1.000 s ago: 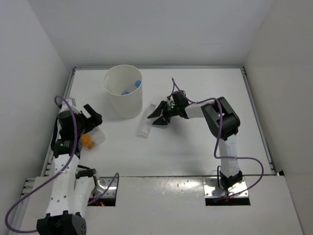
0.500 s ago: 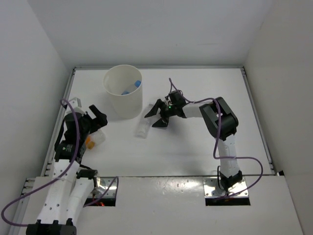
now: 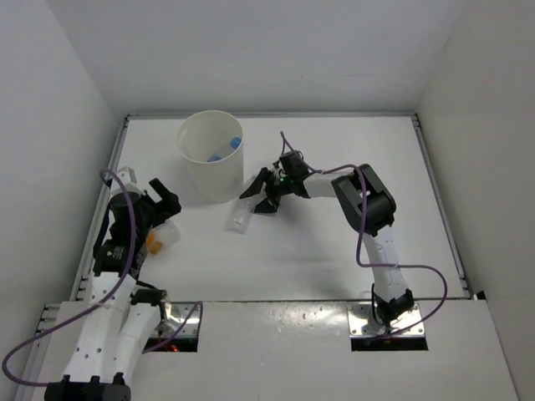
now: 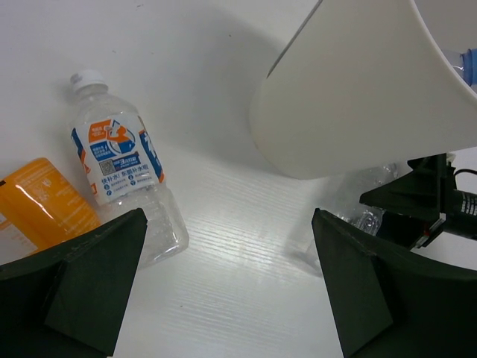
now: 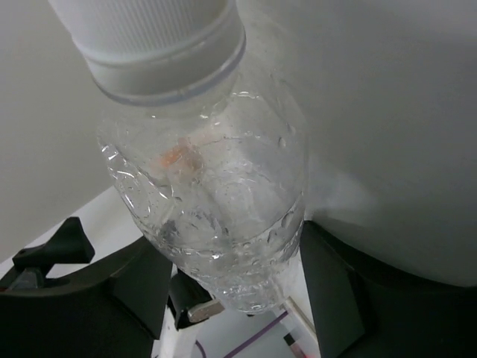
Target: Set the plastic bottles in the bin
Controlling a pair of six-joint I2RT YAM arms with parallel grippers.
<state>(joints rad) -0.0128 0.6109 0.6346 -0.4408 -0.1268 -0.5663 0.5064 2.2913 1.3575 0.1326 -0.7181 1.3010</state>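
Note:
The white bin (image 3: 209, 159) stands at the back left, with the blue-capped bottle (image 3: 227, 149) inside it. The plain clear bottle (image 3: 242, 214) lies on the table to the right of the bin. My right gripper (image 3: 259, 195) is open and straddles its neck end. In the right wrist view the bottle (image 5: 216, 186) fills the gap between the fingers (image 5: 335, 298). My left gripper (image 3: 167, 203) is open and empty above the orange bottle (image 4: 45, 205) and the white-blue-red labelled bottle (image 4: 119, 160), both lying flat. The bin wall (image 4: 358, 89) also shows in the left wrist view.
White walls enclose the table on the left, back and right. The two bottles on the left lie close to the table's left edge (image 3: 109, 180). A purple cable (image 3: 326, 171) loops along the right arm.
My right gripper has moved left, close to the bin, and now straddles the clear bottle, which has shifted slightly left. My left arm has hardly moved, staying over the two left bottles.

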